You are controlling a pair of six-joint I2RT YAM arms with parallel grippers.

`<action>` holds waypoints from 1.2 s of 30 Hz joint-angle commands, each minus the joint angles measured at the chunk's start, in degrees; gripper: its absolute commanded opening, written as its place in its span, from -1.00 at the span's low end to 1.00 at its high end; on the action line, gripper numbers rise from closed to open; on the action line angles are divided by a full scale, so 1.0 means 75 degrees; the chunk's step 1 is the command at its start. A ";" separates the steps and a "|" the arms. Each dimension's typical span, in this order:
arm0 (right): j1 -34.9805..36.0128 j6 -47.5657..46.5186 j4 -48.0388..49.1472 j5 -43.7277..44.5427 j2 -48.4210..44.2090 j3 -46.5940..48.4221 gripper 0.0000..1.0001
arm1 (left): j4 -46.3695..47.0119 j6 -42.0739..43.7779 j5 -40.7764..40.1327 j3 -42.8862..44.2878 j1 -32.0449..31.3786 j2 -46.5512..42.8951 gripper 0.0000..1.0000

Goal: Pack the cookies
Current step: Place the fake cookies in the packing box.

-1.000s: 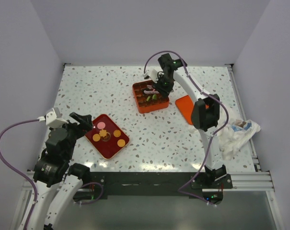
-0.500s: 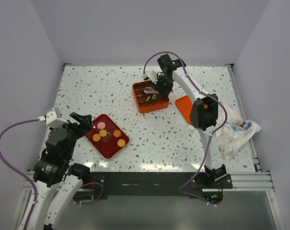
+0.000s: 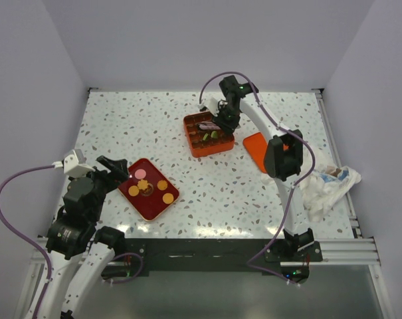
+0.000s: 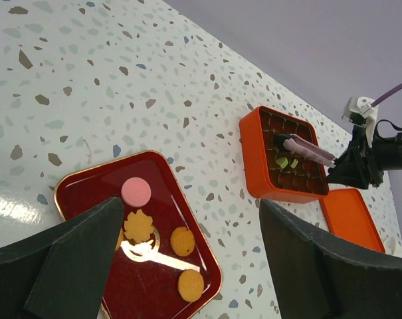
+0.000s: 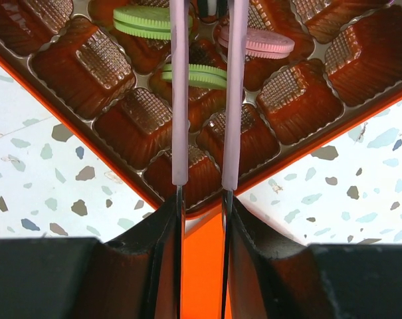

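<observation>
Several cookies lie on a dark red tray (image 3: 149, 203): a pink one (image 4: 135, 191), a flower-shaped one (image 4: 139, 226) and three round orange ones (image 4: 183, 240). My left gripper (image 4: 191, 206) is open and empty above this tray. My right gripper (image 5: 202, 199) is shut on pink tongs (image 5: 178, 100) that reach into the orange box (image 3: 197, 151). In the box's cells lie two green cookies (image 5: 147, 21) and a pink one (image 5: 260, 41). A dark cookie (image 5: 210, 6) shows between the tong tips at the frame's top edge. I cannot tell if it is gripped.
The box's orange lid (image 3: 256, 147) lies flat just right of the box. A crumpled white cloth (image 3: 327, 186) lies at the right table edge. Walls enclose the table on the left, back and right.
My right gripper has closed slightly further on the tongs. The left arm and the tray have not moved.
</observation>
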 commanded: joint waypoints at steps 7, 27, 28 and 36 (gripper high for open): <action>-0.0102 0.0365 0.0334 -0.0445 -0.0800 -0.0345 -0.99 | 0.0198 0.0075 0.0016 0.0145 -0.0031 -0.0017 0.77; -0.0184 0.1303 0.1037 -0.0281 -0.1069 -0.0720 -1.00 | 0.0174 0.0099 0.0016 0.0180 -0.0032 -0.0052 0.77; -0.0184 0.1338 0.1072 -0.0246 -0.1081 -0.0755 -1.00 | 0.0174 0.0099 0.0016 0.0180 -0.0032 -0.0053 0.77; -0.0184 0.1561 0.1178 -0.0211 -0.1128 -0.1130 -1.00 | 0.0209 0.0087 0.0027 0.0157 -0.0032 -0.0018 0.77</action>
